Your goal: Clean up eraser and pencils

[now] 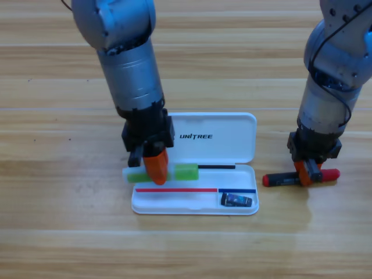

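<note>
The white case (pixel 221 139) lies open at the table's middle. The eraser (pixel 237 200), a small dark block with blue, lies in the tray's right front compartment. My left gripper (pixel 152 167) points down over the tray's back left and is shut on the light green and white pencil (pixel 186 171), which lies crosswise with its left end past the tray's edge. To the right of the case the black pencil with red ends (pixel 279 180) lies on the table. My right gripper (pixel 308 171) is shut on its middle.
The case's lid (pixel 232 125) stands open behind the tray. Bare wooden table (pixel 70 221) surrounds the case on the left, front and far right.
</note>
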